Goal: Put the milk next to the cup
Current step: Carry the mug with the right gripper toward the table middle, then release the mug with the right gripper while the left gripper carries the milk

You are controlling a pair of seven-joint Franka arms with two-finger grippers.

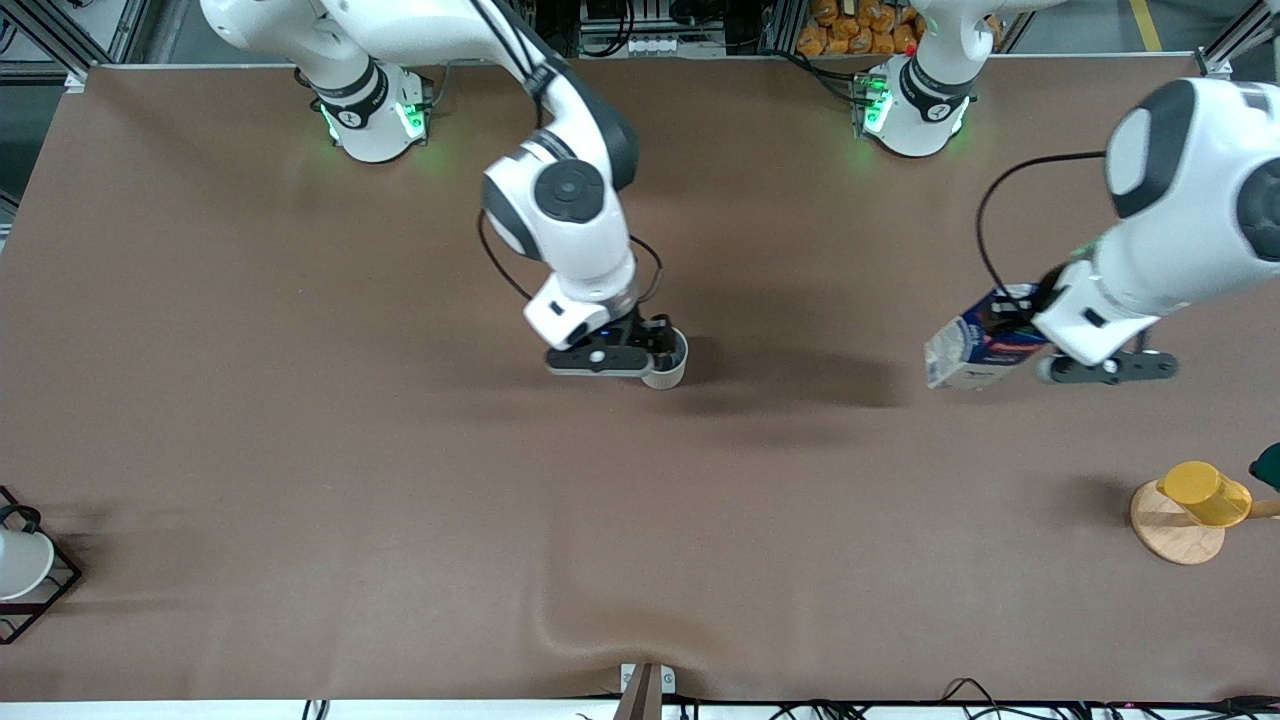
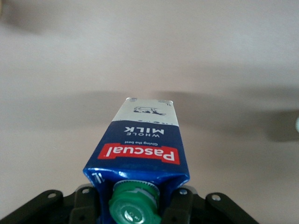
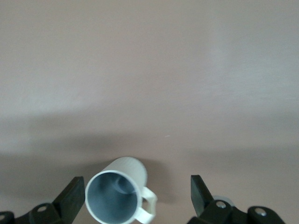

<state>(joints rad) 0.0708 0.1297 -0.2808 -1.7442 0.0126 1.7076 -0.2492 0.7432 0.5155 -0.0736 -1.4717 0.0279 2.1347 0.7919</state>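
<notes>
The milk (image 1: 972, 352) is a dark blue carton with a red band and a green cap (image 2: 133, 205). It hangs tilted above the table toward the left arm's end. My left gripper (image 1: 1022, 322) is shut on its gabled top, one finger on each side of the cap. The cup (image 1: 666, 373), a beige-grey mug with a grey inside, sits near the table's middle. My right gripper (image 1: 640, 356) is well above it and open. In the right wrist view the cup (image 3: 113, 197) lies between the fingers, close to one finger (image 3: 72, 195) and well apart from its partner.
A yellow cup (image 1: 1205, 492) rests on a round wooden stand (image 1: 1175, 532) toward the left arm's end, nearer the front camera. A white cup (image 1: 18, 562) in a black wire rack (image 1: 55, 590) sits at the right arm's end. The brown table cover has a wrinkle (image 1: 590, 625) near the front edge.
</notes>
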